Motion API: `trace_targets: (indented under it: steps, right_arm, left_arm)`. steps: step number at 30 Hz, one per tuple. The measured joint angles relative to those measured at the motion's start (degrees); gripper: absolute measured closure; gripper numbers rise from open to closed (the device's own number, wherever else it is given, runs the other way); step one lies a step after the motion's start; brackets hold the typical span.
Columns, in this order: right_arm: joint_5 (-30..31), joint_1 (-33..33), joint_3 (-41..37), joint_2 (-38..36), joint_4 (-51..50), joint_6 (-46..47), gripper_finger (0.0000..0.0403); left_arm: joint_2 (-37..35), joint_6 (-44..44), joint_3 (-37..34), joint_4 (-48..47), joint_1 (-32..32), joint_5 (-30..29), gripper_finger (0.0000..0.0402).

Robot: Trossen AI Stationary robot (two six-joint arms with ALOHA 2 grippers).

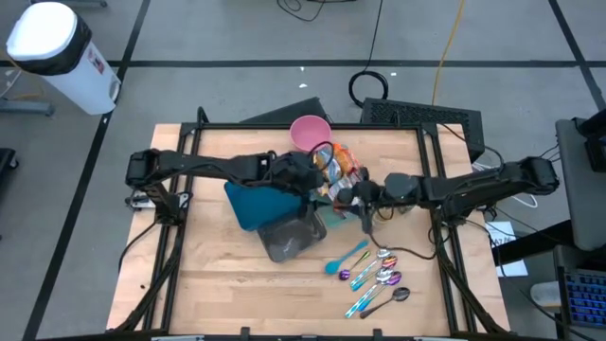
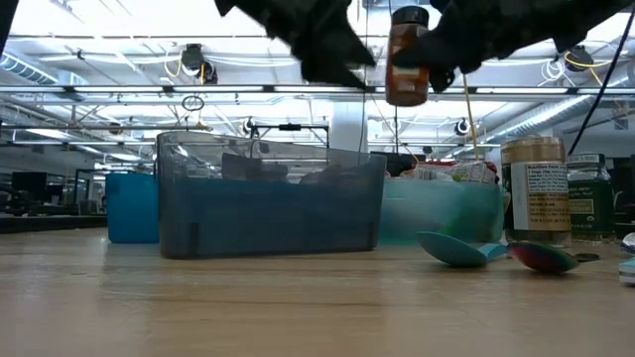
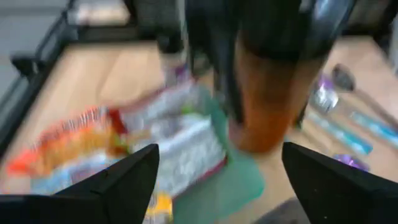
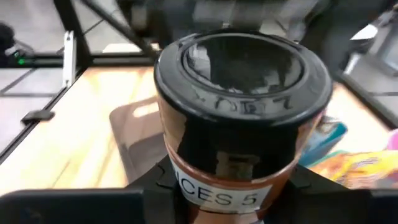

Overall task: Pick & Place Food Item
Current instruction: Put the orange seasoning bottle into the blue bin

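Note:
A brown spice jar [image 4: 239, 118] with a black lid [image 2: 408, 14] hangs high over the table's middle, and my right gripper [image 1: 363, 196] is shut on it. My left gripper [image 3: 217, 155] stands open just on the jar's [image 3: 270, 93] left side. Its two fingers are spread wide and are short of the jar without touching it. Beneath them lie snack bags [image 3: 143, 143] in a see-through teal container. A clear grey container [image 2: 268, 203] stands on the table nearer the front. My right gripper pinches the jar's body [image 4: 217, 196] between its two fingers, below the lid, at the height of the white label. The fingers come in nearly level from the table's right side. The jar stands upright, lid up, lifted well clear of the table [image 2: 407, 69].
A teal bin [image 1: 254, 204] sits behind the grey container [image 1: 289, 237]. A pink bowl [image 1: 310, 133] stands at the far edge, and coloured spoons [image 1: 374, 275] lie toward the near right. Two more jars [image 2: 536, 188] stand at the right in the low view.

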Motion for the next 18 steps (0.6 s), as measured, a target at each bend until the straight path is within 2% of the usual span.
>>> trace_targets:
  steps: [4, 8, 14, 18]
  right_arm:
    - [0.17, 1.53, 0.88, 3.46, -0.73, -0.81, 0.0283]
    - [0.35, 1.40, 3.14, 6.90, -2.14, -2.06, 0.0283]
    - [-0.06, 0.45, 4.61, 10.96, -0.10, -3.43, 0.0283]
    - [0.26, 0.21, 5.42, 13.09, 0.36, -4.64, 0.0283]
  left_arm:
    - [-0.25, 0.25, 3.68, -0.08, -0.54, 0.57, 0.0085]
    - [-0.25, 0.46, 3.74, -0.95, -0.69, 2.02, 0.0097]
    - [-0.18, -1.74, 3.76, -0.45, -0.57, 6.35, 0.0092]
    - [-0.18, -1.93, 3.76, -2.02, -0.66, 4.98, 0.0082]
